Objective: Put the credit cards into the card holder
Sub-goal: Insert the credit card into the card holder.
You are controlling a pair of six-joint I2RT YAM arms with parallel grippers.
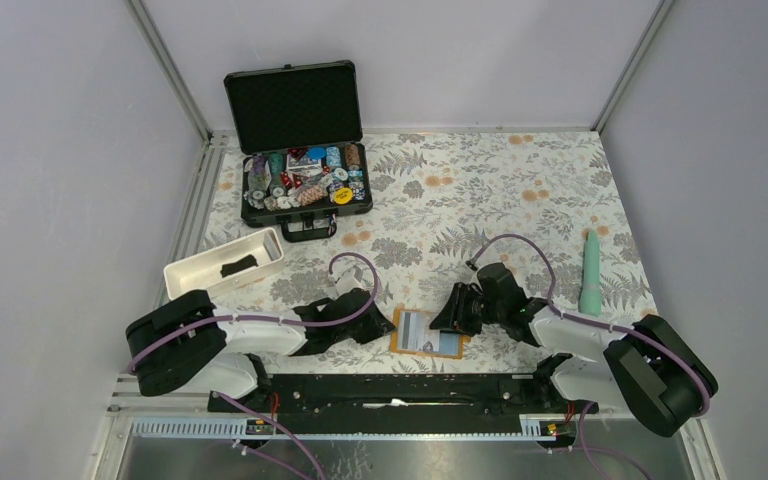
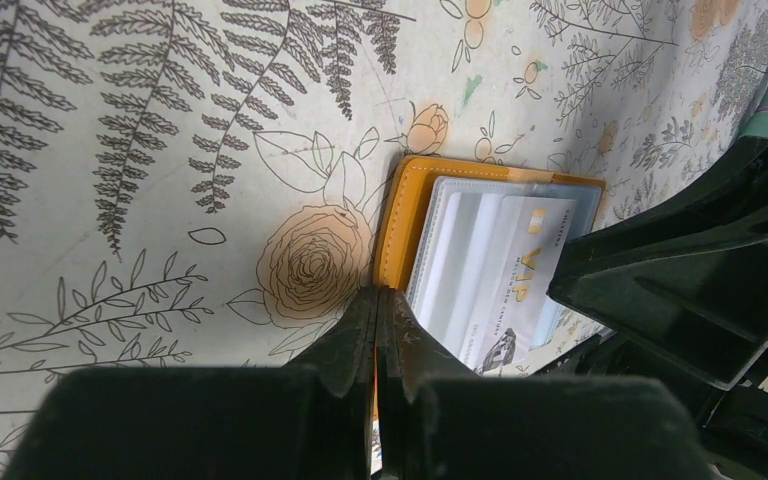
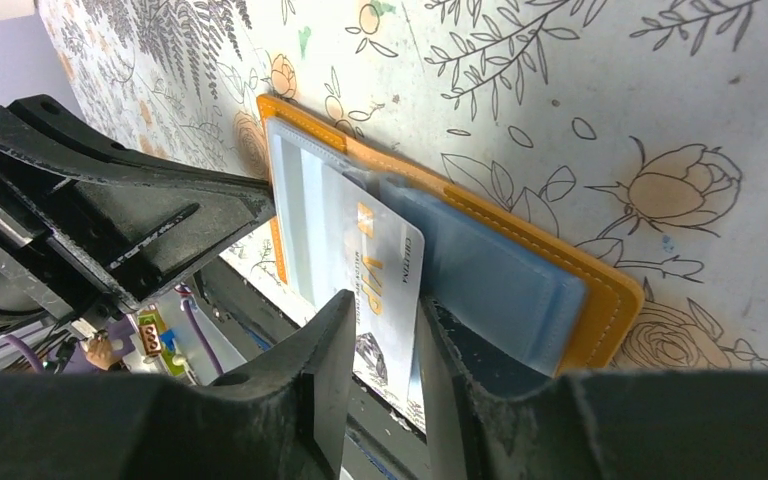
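Observation:
The orange card holder lies open on the flowered cloth between both arms, its clear blue sleeves facing up. A pale credit card marked VIP sits partly inside a sleeve, its free end sticking out to the right. My right gripper is open, its fingers standing apart on either side of that free end. My left gripper is shut on the card holder's left orange edge, and a sliver of orange shows between its fingers. The same pale credit card appears in the left wrist view.
An open black hard case with poker chips stands at the back left. A white tray holding a flat black thing lies left of centre. A teal stick lies at the right. A black rail runs along the near edge.

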